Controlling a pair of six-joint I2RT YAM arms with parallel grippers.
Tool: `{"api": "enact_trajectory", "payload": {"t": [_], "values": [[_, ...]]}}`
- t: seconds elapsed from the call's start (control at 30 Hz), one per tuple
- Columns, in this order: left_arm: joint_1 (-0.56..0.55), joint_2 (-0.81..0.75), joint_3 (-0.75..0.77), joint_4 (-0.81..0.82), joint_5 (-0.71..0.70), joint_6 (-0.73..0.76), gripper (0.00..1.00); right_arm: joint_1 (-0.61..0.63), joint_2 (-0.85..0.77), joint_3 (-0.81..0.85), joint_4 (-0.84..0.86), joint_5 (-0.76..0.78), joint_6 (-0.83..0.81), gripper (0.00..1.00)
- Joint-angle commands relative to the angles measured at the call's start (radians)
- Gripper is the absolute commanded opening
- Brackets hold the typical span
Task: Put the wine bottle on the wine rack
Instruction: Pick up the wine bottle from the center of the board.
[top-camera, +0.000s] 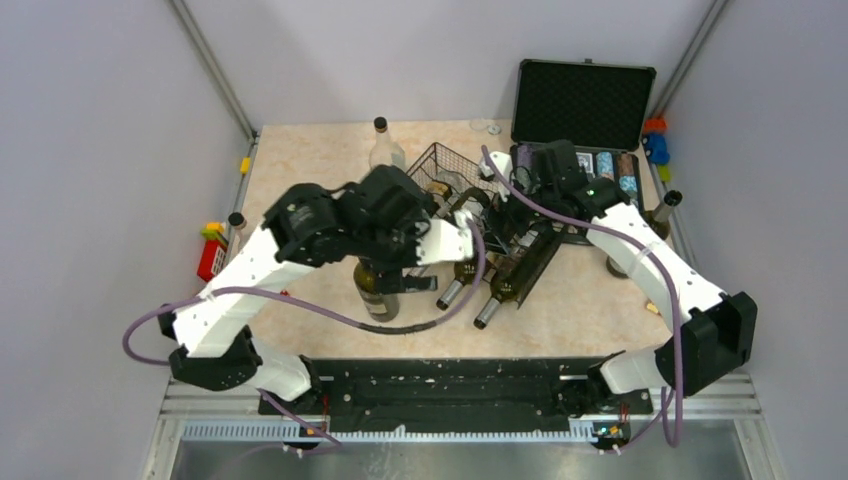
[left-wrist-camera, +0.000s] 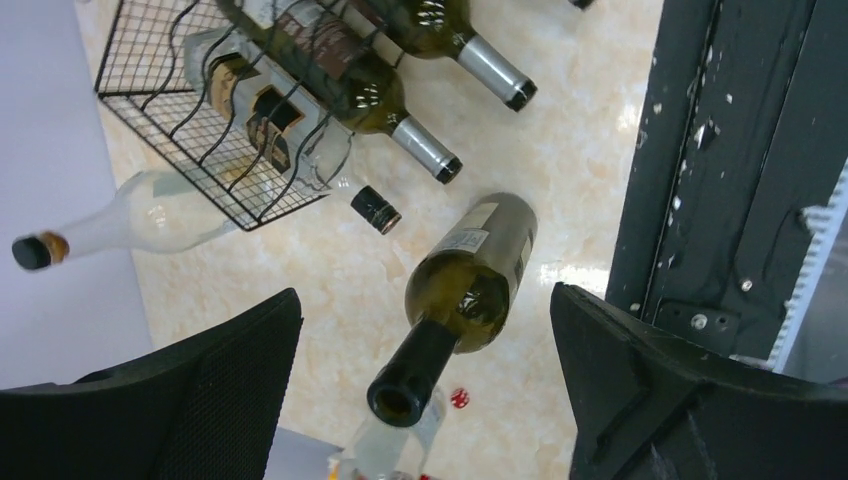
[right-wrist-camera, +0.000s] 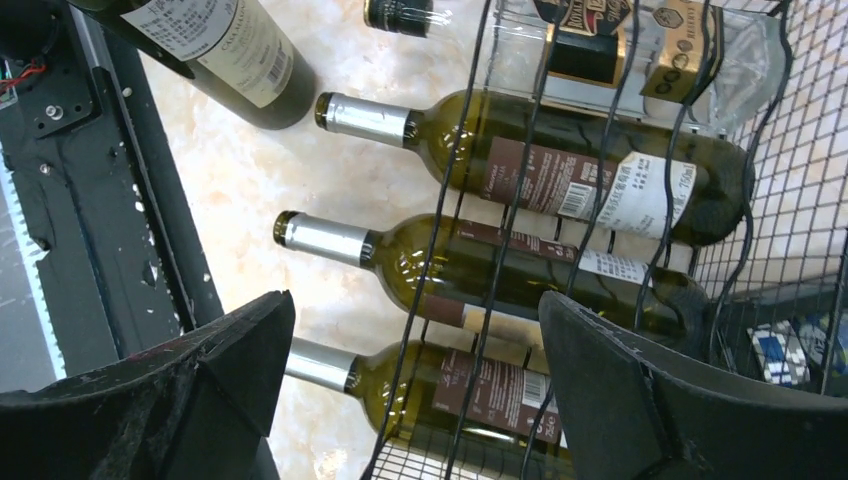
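A green wine bottle (top-camera: 373, 292) stands upright and uncorked on the table, just left of the wine rack. My left gripper (top-camera: 392, 262) hangs right above it, open. In the left wrist view the bottle's neck and mouth (left-wrist-camera: 405, 392) sit between the spread fingers (left-wrist-camera: 205, 395), touching neither. The black wire wine rack (top-camera: 447, 166) holds several lying bottles (right-wrist-camera: 560, 180), their necks sticking out toward me. My right gripper (top-camera: 497, 218) hovers open over the rack (right-wrist-camera: 470, 150), nothing between its fingers (right-wrist-camera: 640, 390). The upright bottle (right-wrist-camera: 225, 50) shows at the upper left of the right wrist view.
A clear bottle (top-camera: 386, 146) stands behind the rack, also seen as a clear bottle (left-wrist-camera: 130, 225) in the left wrist view. An open black foam-lined case (top-camera: 585, 100) sits at the back right. A brown bottle (top-camera: 655, 215) stands at the right edge. The black base rail (top-camera: 450, 385) runs along the near edge.
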Motion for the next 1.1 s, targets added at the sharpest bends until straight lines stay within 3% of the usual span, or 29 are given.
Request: {"api": "enact_trajectory", "payload": {"t": [0.0,0.17,0.5,1.07], "values": [[-0.126,0.088,0.031,-0.12,-0.142,0.074,0.98,-0.036,-0.083,-0.03,0.078,-0.07,0.015,0.94],[-0.213,0.125,-0.101,-0.132,-0.281,0.125,0.98,-0.048,-0.105,-0.05,0.072,-0.074,0.014,0.94],[-0.213,0.106,-0.283,-0.133,-0.435,0.203,0.99,-0.052,-0.12,-0.078,0.071,-0.084,0.011,0.94],[-0.051,0.042,-0.407,-0.133,-0.49,0.334,0.96,-0.052,-0.075,-0.061,0.071,-0.106,0.012,0.93]]}}
